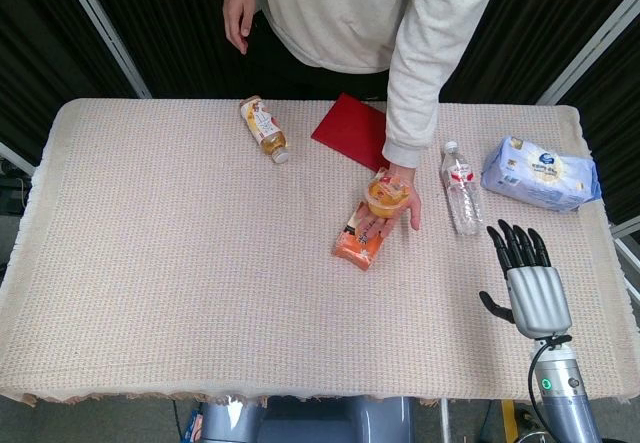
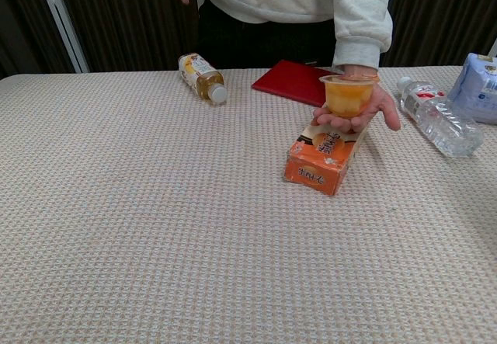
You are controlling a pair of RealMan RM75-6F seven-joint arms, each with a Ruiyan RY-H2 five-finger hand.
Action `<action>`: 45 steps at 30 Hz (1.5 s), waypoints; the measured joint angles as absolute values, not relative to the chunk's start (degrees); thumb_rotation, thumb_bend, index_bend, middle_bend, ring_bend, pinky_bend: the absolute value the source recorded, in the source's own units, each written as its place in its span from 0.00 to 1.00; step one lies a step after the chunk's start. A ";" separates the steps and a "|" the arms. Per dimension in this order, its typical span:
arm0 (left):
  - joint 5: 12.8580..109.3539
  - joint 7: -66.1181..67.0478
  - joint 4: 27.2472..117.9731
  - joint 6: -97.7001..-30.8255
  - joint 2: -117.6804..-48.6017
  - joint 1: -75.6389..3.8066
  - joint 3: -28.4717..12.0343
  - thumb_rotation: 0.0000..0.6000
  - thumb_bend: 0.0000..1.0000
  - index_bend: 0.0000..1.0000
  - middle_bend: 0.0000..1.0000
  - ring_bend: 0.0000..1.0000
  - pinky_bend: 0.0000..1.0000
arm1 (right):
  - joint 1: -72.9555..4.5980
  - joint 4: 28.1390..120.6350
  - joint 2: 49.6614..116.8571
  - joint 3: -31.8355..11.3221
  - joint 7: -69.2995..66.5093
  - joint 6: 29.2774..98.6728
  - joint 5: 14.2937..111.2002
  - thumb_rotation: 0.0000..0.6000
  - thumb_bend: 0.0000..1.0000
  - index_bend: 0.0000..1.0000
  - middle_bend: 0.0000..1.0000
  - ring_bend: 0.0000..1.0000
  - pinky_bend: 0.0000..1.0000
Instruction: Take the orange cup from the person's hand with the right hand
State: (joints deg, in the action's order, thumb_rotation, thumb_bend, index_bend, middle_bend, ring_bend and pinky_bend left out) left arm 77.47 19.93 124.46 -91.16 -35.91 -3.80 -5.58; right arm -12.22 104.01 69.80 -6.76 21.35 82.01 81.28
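The orange cup (image 1: 387, 196) (image 2: 348, 95) sits upright on the person's open palm (image 1: 404, 203) (image 2: 359, 112), held just above the far end of an orange carton. My right hand (image 1: 527, 280) is at the table's right side, well to the right of the cup and nearer me, fingers stretched out and apart, holding nothing. It does not show in the chest view. My left hand is not visible in either view.
An orange carton (image 1: 363, 238) (image 2: 324, 157) lies under the person's hand. A clear water bottle (image 1: 461, 188) (image 2: 439, 118) lies between cup and my hand. A blue wipes pack (image 1: 540, 173), red booklet (image 1: 352, 130) and tea bottle (image 1: 264, 129) lie farther back.
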 measured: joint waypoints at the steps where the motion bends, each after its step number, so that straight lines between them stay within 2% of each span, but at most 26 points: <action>1: 77.42 19.92 124.45 -91.17 -35.92 -3.81 -5.60 1.00 0.15 0.00 0.00 0.00 0.00 | -12.22 104.02 69.81 -6.76 21.36 82.01 81.28 1.00 0.14 0.00 0.00 0.00 0.00; 20: 77.01 19.23 124.29 -91.30 -35.80 -3.84 -5.89 1.00 0.15 0.00 0.00 0.00 0.00 | -12.79 105.14 69.55 -6.72 21.49 80.53 80.67 1.00 0.14 0.00 0.00 0.00 0.00; 26: 76.29 18.35 124.02 -91.00 -35.51 -3.95 -6.12 1.00 0.15 0.00 0.00 0.00 0.00 | -14.64 107.00 69.46 -8.26 21.70 78.29 79.11 1.00 0.14 0.03 0.00 0.00 0.01; 30: 76.09 18.24 123.98 -90.70 -35.41 -4.07 -6.15 1.00 0.15 0.00 0.00 0.00 0.00 | -17.71 108.33 69.16 -10.28 24.49 74.65 76.56 1.00 0.15 0.07 0.02 0.00 0.05; 34: 75.78 18.10 123.91 -90.49 -35.37 -4.19 -6.23 1.00 0.15 0.00 0.00 0.00 0.00 | -22.37 109.59 69.35 -13.78 29.03 70.50 71.27 1.00 0.17 0.11 0.09 0.00 0.11; 45: 74.21 17.85 123.44 -89.02 -35.44 -4.85 -6.42 1.00 0.15 0.00 0.00 0.00 0.00 | -37.73 107.12 74.77 -22.16 43.19 63.29 46.45 1.00 0.17 0.10 0.06 0.00 0.12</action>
